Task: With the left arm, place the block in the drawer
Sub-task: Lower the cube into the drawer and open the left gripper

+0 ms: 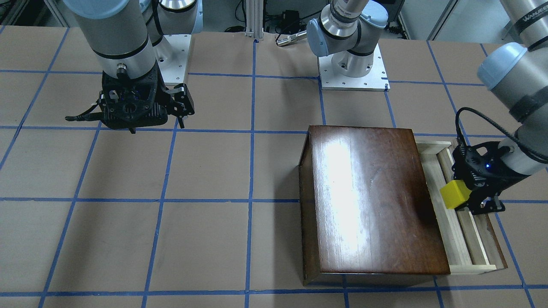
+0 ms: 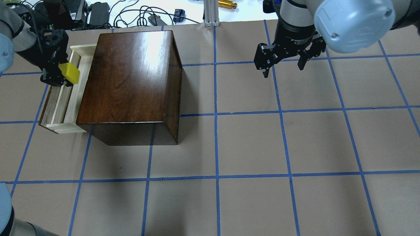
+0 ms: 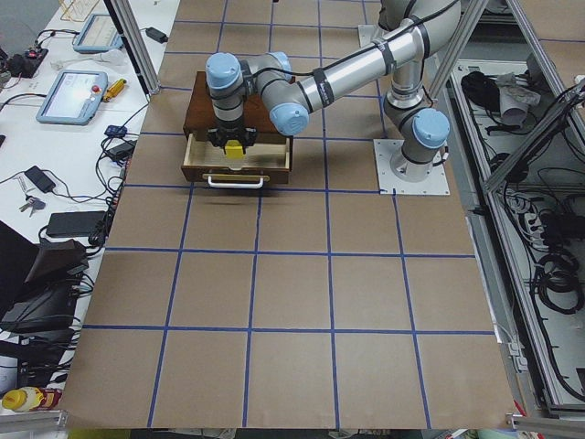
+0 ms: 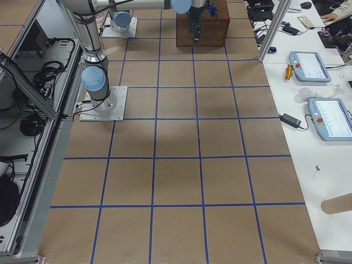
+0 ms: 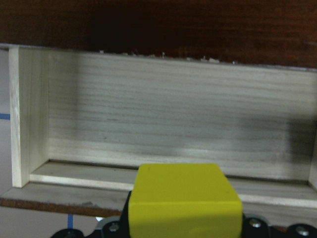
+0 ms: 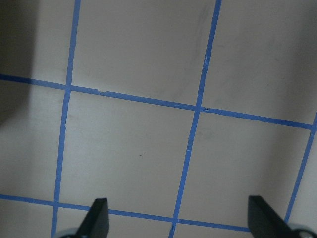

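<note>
The yellow block (image 1: 456, 193) is clamped in my left gripper (image 1: 461, 200), the one with the blue light and thick cable. It hangs over the open drawer (image 1: 464, 244), a pale wood tray pulled out of the dark-brown box (image 1: 368, 196). In the overhead view the block (image 2: 69, 72) is above the drawer (image 2: 62, 105) near its far end. The left wrist view shows the block (image 5: 183, 203) low in frame with the bare drawer floor (image 5: 173, 124) beyond it. My right gripper (image 2: 282, 70) is open and empty above the table, far from the box.
The box (image 2: 131, 75) stands on the brown table with blue tape lines. The arm bases (image 1: 353, 72) are bolted at the robot's edge. Cables and devices (image 2: 98, 13) lie beyond the far edge. The right wrist view shows only bare table (image 6: 148, 139).
</note>
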Controlling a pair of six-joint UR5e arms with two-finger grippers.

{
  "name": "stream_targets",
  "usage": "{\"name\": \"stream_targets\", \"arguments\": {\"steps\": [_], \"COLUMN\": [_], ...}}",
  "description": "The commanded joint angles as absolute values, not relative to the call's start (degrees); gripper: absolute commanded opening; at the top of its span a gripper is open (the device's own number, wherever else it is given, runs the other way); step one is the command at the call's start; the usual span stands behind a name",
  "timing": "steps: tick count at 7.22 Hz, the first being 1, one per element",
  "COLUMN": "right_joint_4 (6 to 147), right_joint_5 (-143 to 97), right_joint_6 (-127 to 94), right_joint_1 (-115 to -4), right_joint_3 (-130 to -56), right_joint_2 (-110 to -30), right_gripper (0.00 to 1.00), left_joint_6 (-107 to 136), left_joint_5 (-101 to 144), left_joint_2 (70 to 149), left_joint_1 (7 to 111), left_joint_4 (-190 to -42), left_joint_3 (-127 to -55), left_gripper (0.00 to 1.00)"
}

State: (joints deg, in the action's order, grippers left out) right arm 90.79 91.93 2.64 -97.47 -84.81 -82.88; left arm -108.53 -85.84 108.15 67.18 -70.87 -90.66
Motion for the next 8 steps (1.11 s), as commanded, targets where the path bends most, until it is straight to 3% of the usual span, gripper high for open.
{"name": "stream_targets", "arguments": {"steps": [1, 3, 6, 8], "right_joint_4": [90.8, 90.8, 90.8, 90.8], "right_joint_5": [91.9, 91.9, 91.9, 91.9], "right_joint_6": [2.7, 2.6, 2.7, 2.6], "right_joint_1": [-97.5, -97.5, -97.5, -97.5], "right_joint_3": [-84.8, -84.8, -84.8, -84.8], "right_joint_2": [-82.9, -82.9, -82.9, -82.9], "right_gripper": [1.00, 1.00, 1.00, 1.00], "left_joint_6": [-108.3, -107.6, -95.7, -81.6], "left_joint_5": [-86.1, -86.0, -86.5, -86.7], "left_joint_2": [109.8, 106.5, 99.4, 93.5], "left_joint_1": [67.4, 67.8, 68.2, 69.3], "left_joint_4": [-66.9, -69.1, -90.5, -98.7], "left_joint_3": [-93.2, -92.5, -83.7, -83.9], "left_gripper": [0.99, 1.00, 1.00, 1.00]}}
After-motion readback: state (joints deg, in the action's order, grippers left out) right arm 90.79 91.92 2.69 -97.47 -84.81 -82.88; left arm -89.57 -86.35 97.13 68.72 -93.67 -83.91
